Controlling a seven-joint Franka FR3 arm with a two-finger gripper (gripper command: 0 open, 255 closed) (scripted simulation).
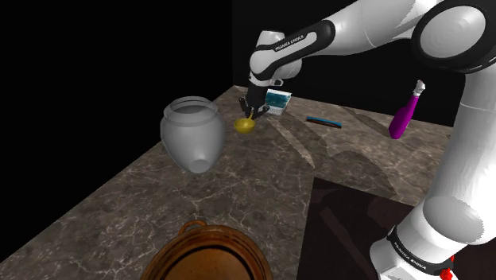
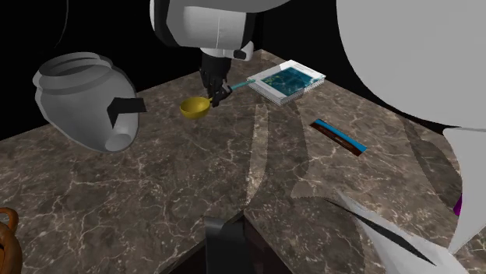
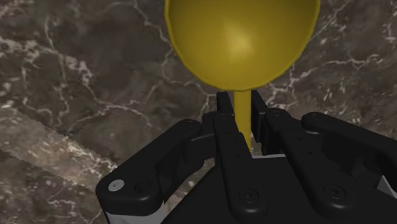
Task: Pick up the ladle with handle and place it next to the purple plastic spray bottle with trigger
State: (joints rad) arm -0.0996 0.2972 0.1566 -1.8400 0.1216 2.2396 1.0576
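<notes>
One ladle (image 3: 242,44), glossy yellow round bowl, slim teal handle, is clasped by the gripper (image 3: 240,107) over the dark marble-veined desk (image 3: 76,95).

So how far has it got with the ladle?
Done: the gripper grips the ladle, fingers clasping the thin neck behind the yellow bowl. In hand: the lift; I cannot tell whether the bowl has left the marble counter. Left: carrying it to the purple spray bottle, far toward the shoulder view's right, and setting it down.

Grey jar (image 1: 191,131) on marble counter (image 1: 262,171); teal-covered book (image 2: 288,82) behind; brown bowl (image 1: 208,256) at front edge.
</notes>
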